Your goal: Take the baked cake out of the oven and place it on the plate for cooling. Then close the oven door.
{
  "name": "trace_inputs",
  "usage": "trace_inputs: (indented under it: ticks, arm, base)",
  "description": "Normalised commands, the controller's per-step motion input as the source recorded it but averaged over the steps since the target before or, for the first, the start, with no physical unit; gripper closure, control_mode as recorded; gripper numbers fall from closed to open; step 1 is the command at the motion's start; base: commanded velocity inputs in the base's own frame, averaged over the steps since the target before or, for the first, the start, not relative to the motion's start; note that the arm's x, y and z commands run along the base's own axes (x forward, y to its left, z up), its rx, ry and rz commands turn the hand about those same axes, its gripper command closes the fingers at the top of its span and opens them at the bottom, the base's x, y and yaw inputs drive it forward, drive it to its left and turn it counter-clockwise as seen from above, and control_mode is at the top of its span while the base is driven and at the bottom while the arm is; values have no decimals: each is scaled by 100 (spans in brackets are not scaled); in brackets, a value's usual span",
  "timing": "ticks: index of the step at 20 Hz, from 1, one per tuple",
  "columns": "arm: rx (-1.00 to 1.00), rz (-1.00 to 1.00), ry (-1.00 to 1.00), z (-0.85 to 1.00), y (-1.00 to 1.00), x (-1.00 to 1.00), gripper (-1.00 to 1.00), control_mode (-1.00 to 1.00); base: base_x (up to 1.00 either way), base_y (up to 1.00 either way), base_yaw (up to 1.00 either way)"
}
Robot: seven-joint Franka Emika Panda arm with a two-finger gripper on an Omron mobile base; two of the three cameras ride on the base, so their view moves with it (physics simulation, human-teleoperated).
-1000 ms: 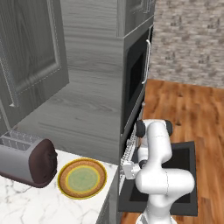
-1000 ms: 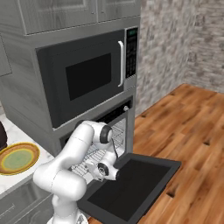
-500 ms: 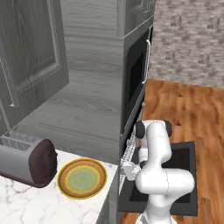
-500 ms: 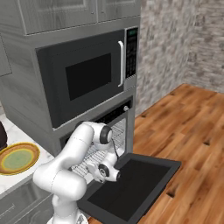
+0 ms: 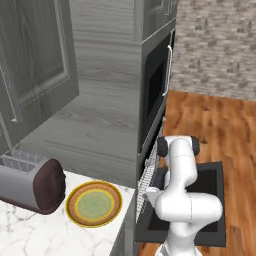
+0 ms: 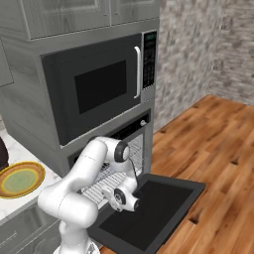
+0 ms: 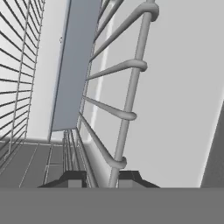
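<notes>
The plate has a yellow-orange rim and a pale green centre, on a white marbled counter with grey veins. The toaster is silver-grey with a dark brown end. The oven door is black; the wire racks are pale grey. The microwave is black, the cabinets grey wood-grain, the floor warm orange-brown planks, the wall mottled grey-brown brick.
</notes>
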Motion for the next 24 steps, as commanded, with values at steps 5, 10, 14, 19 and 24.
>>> trace_inputs:
  ticks: [5,10,14,19,24]
  arm:
    - [-22,-28,7,0,-32,3,100,-100]
    - [-26,-30,14,0,-44,7,100,-100]
    - [-25,-29,21,0,-58,12,100,-100]
    - [-24,-29,27,5,-67,16,100,-100]
    - [-22,-28,26,4,-77,17,100,-100]
  base:
    - [0,0,0]
    - [0,0,0]
    - [0,0,0]
    - [0,0,0]
    - [0,0,0]
